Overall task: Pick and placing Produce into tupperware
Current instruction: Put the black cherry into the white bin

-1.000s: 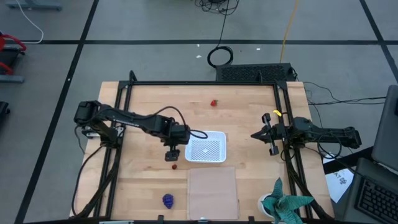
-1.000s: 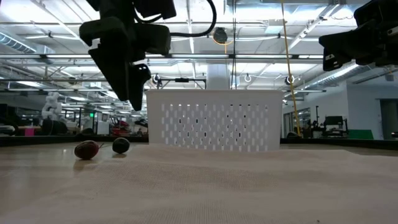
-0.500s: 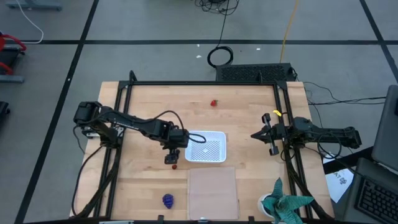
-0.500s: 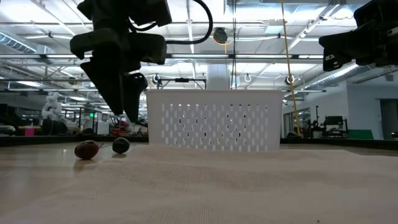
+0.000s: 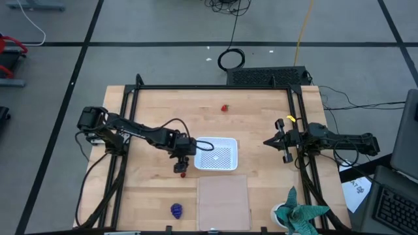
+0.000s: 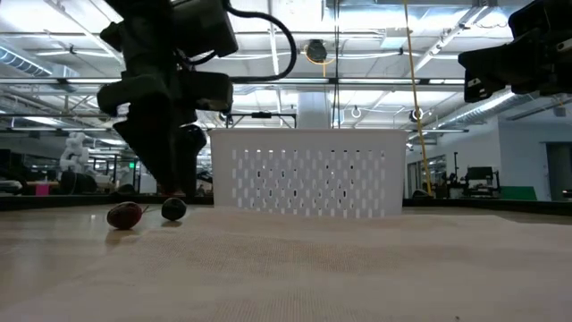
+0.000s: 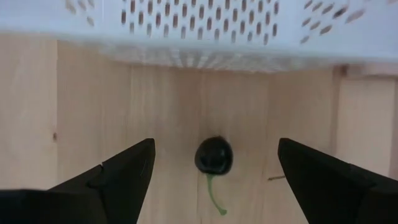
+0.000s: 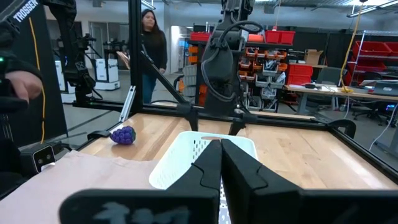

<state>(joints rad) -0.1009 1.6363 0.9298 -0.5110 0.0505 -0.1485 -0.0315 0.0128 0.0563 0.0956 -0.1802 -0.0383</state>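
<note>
My left gripper (image 5: 181, 163) (image 6: 174, 179) is open and low over the table, just left of the white tub (image 5: 217, 154) (image 6: 304, 172). Its two fingers stand on either side of the dark round berry (image 7: 214, 155) (image 6: 173, 208), which has a thin green stem; they do not touch it. The red cherry (image 5: 183, 174) (image 6: 125, 215) lies on the wood beside it. The strawberry (image 5: 224, 108) lies far back. The purple grape bunch (image 5: 176, 210) (image 8: 123, 135) lies near the front edge. My right gripper (image 5: 268, 141) (image 8: 221, 152) waits shut at the table's right side.
A pale tan panel (image 5: 223, 202) lies in front of the tub. A teal-and-white cloth-like object (image 5: 297, 215) sits at the front right corner. A black frame (image 5: 209, 87) rims the table. A person (image 8: 149, 43) stands in the room beyond.
My left gripper has gone down toward the dark berry and a little toward the table's left edge, staying open. The berry and the cherry have not moved.
</note>
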